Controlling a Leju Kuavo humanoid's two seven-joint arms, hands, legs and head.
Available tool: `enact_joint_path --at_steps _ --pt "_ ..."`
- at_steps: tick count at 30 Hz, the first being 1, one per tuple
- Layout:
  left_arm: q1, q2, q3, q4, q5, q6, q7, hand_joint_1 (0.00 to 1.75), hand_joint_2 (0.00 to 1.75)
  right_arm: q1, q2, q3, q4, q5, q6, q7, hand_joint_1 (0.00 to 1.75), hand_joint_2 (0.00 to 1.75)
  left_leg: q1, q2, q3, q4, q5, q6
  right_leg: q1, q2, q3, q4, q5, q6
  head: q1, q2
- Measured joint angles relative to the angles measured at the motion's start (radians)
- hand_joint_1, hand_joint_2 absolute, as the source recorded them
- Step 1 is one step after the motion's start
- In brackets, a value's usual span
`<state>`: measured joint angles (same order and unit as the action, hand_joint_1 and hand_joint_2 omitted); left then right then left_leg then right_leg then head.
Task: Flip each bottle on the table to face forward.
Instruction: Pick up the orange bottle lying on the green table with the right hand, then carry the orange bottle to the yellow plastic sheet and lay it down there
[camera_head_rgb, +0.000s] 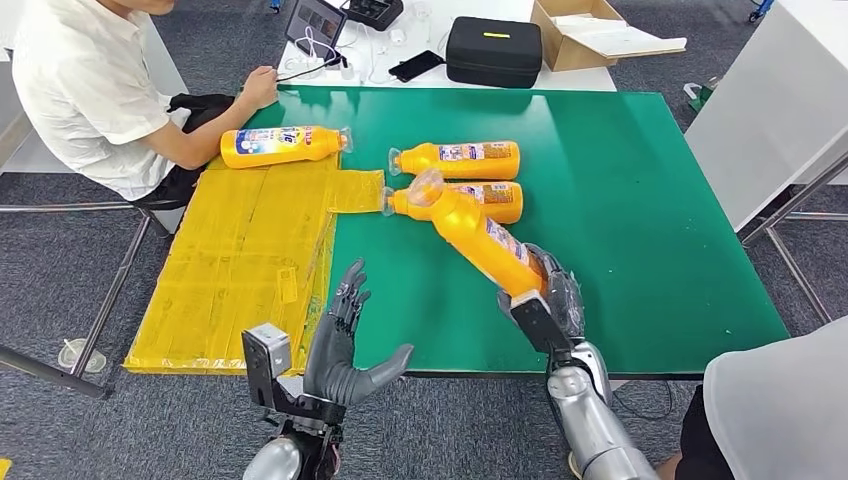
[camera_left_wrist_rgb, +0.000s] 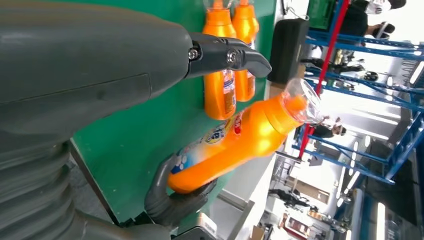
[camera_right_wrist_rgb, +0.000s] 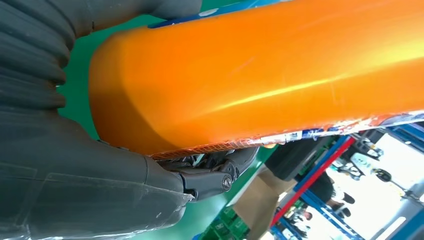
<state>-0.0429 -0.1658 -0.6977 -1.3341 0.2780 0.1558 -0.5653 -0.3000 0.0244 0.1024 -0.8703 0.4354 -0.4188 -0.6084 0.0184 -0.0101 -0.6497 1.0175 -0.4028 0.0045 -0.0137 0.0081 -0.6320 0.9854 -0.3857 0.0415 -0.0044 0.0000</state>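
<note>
My right hand (camera_head_rgb: 545, 295) grips the base of an orange bottle (camera_head_rgb: 480, 236) and holds it tilted above the green table (camera_head_rgb: 650, 220), its clear cap pointing up and away. That same bottle (camera_left_wrist_rgb: 235, 145) shows in the left wrist view and its orange body (camera_right_wrist_rgb: 260, 75) in the right wrist view, with my fingers (camera_right_wrist_rgb: 210, 175) wrapped under it. Two more orange bottles (camera_head_rgb: 460, 159) (camera_head_rgb: 490, 198) lie side by side on the table behind it. A fourth bottle (camera_head_rgb: 283, 145) lies on the yellow mat (camera_head_rgb: 240, 250). My left hand (camera_head_rgb: 345, 345) hovers open at the table's near edge.
A person in a white shirt (camera_head_rgb: 90, 80) sits at the far left with a hand by the table corner. Behind the table a white desk holds a black case (camera_head_rgb: 493, 50), a cardboard box (camera_head_rgb: 590, 35) and a tablet (camera_head_rgb: 315, 25). Another person's sleeve (camera_head_rgb: 780, 410) is at the near right.
</note>
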Motion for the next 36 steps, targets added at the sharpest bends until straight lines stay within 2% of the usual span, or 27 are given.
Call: enact_joint_path --at_steps 4,6,11,16,28,36 --pt "0.014 0.008 0.007 -0.007 0.133 -0.120 0.088 0.00 1.75 0.032 0.018 0.009 -0.070 -0.026 0.033 -0.006 1.75 1.75 0.000 0.000 0.000 0.000 0.000 0.000 0.000 0.000 0.000 0.000 0.000 0.000 0.000 0.000" --pt "0.016 0.010 0.011 -0.005 0.168 -0.154 0.103 0.00 1.75 0.047 0.029 0.037 -0.104 -0.021 0.071 -0.005 1.75 1.75 0.000 0.001 0.000 0.000 0.000 0.000 0.000 0.000 -0.001 0.000 0.000 0.000 0.000 0.000" --pt "-0.015 0.004 0.022 0.012 0.188 -0.146 0.108 0.00 1.75 0.072 0.055 0.166 -0.153 0.004 0.130 -0.002 1.75 1.75 0.000 0.001 0.000 0.000 0.000 0.000 0.000 0.000 -0.001 0.000 0.000 0.000 0.000 0.000" --pt "-0.036 -0.004 0.033 0.021 0.229 -0.187 0.116 0.00 1.75 0.080 0.069 0.257 -0.174 -0.016 0.143 -0.013 1.75 1.75 0.000 0.001 -0.001 0.000 0.001 0.000 0.000 0.000 -0.001 0.000 0.000 0.000 0.000 0.000" --pt "-0.080 -0.017 0.053 0.025 0.255 -0.195 0.108 0.00 1.75 0.090 0.071 0.362 -0.207 -0.043 0.166 -0.032 1.75 1.75 0.000 0.001 -0.001 0.000 0.000 0.000 0.000 0.000 -0.001 0.000 0.000 0.000 0.000 0.000" --pt "-0.094 -0.023 0.062 0.029 0.256 -0.195 0.105 0.00 1.75 0.091 0.071 0.387 -0.207 -0.051 0.168 -0.034 1.75 1.75 0.000 0.001 -0.001 0.000 0.000 0.000 0.000 0.000 -0.001 0.000 0.000 0.000 0.000 0.000"
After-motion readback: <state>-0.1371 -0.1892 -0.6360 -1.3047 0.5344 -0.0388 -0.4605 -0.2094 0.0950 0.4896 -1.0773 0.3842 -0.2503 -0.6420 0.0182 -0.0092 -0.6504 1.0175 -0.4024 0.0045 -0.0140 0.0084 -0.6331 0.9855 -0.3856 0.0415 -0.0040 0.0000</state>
